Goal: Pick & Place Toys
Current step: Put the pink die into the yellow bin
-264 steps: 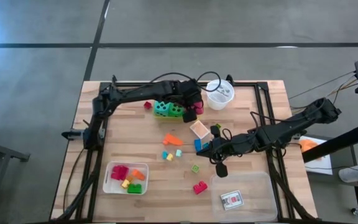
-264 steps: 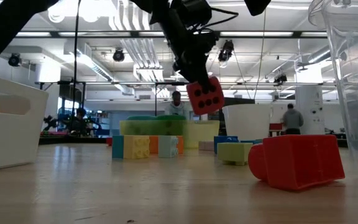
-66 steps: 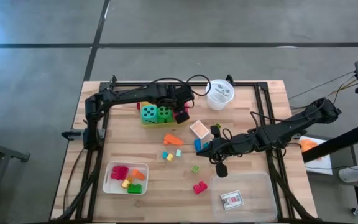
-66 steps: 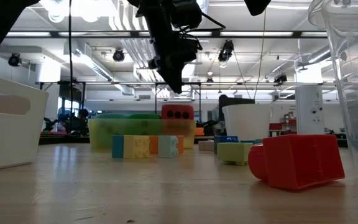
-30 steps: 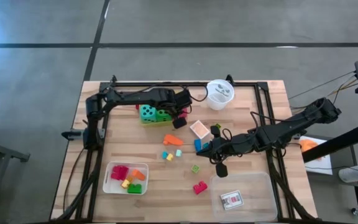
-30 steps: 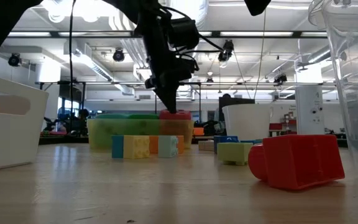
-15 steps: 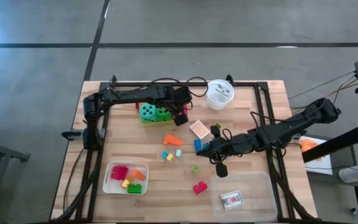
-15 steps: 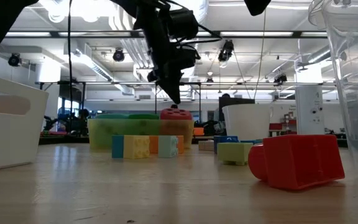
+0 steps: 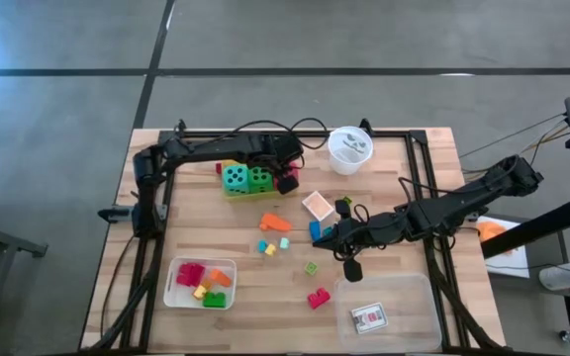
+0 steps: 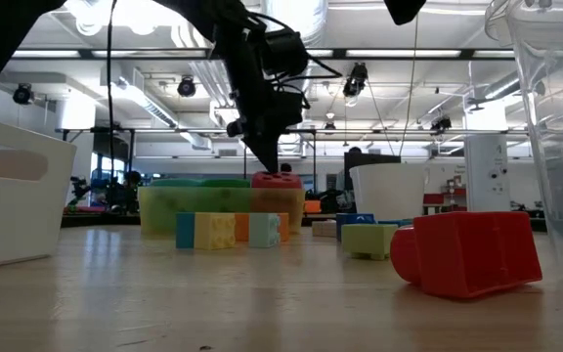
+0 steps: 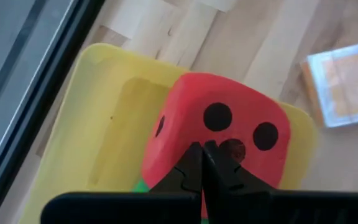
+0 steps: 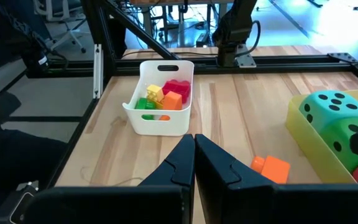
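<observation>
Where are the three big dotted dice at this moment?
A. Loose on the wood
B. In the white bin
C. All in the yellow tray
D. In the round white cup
C: the teal die, green die and red die all sit in the yellow tray, with the shut left gripper over the red one.

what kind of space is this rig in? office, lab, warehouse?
Probably a big open lab or workshop floor. The low view shows an exposed ceiling with ducts and pipes, strip lights and open floor beyond. The high view shows a polished concrete floor around the wooden table, which sits in a black metal frame.
</observation>
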Robot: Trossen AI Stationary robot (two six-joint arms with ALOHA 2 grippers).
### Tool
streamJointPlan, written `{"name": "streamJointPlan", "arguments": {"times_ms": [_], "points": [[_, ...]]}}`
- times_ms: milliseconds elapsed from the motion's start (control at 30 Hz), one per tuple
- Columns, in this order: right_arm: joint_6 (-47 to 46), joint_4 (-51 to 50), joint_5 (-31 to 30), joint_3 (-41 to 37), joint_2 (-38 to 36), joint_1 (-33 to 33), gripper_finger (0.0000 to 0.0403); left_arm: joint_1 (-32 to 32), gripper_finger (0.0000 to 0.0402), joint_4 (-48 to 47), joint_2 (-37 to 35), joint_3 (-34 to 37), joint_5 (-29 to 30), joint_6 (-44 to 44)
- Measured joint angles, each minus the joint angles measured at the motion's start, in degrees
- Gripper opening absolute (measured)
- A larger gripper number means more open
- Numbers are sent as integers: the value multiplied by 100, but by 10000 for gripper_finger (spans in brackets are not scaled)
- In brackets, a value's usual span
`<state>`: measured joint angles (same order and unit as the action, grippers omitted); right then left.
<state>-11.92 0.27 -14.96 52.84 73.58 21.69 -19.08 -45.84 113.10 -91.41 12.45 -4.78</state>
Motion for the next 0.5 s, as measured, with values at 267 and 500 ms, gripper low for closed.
{"name": "streamJointPlan", "arguments": {"times_ms": [267, 500], "points": [[-1, 2, 0, -2, 0, 0, 9, -68, 0, 408, -11, 408, 61, 0], [-1, 0, 0, -2, 0, 4, 9, -73, 0, 398, -11, 436, -144, 18]]}}
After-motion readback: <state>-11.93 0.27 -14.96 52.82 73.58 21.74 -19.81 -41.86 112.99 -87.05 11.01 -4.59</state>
